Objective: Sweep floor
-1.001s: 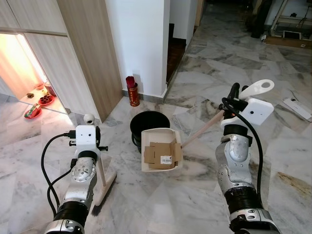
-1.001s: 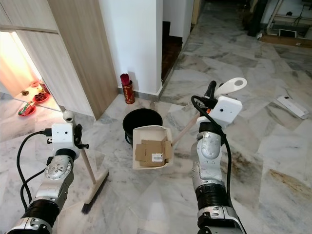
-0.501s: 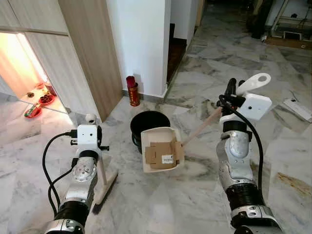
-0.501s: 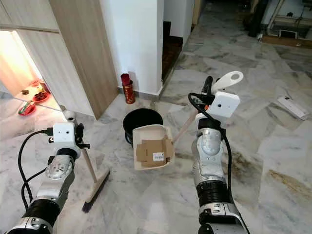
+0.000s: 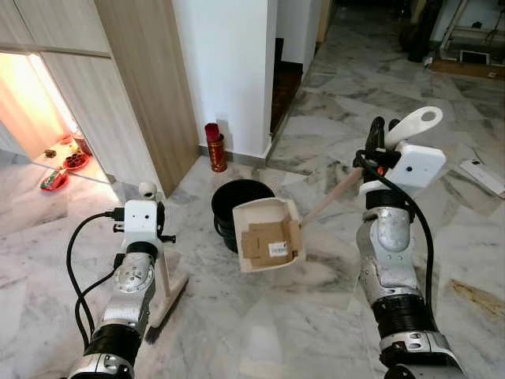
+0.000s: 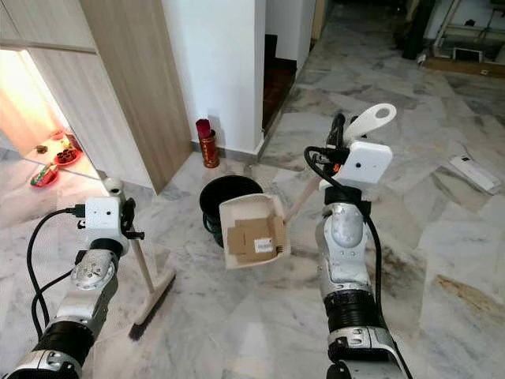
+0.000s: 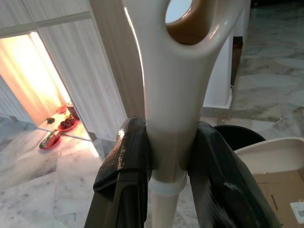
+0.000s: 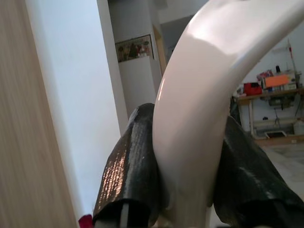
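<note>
My right gripper (image 8: 185, 142) is shut on the white end of the dustpan handle (image 5: 413, 126), held up at my right. Its wooden shaft runs down to the cream dustpan (image 5: 267, 207), which hangs tilted at the near rim of a black bin (image 5: 229, 199). A flattened piece of cardboard (image 5: 272, 239) lies in the pan. On my left, my left gripper (image 7: 171, 142) is shut on the broom handle (image 7: 183, 85) near its looped top. The broom (image 5: 164, 294) stands with its head on the marble floor beside my left arm.
A wooden cabinet (image 5: 150, 87) and a white pillar (image 5: 229, 71) rise behind the bin, with a red cylinder (image 5: 214, 148) at the pillar's foot. A lit alcove (image 5: 55, 150) with red dishes is at the left. A white device (image 5: 481, 175) lies on the floor, right.
My right arm has risen and turned the dustpan, which has tipped up and moved closer to the bin with the cardboard still in it. My left arm and the broom have stayed put.
</note>
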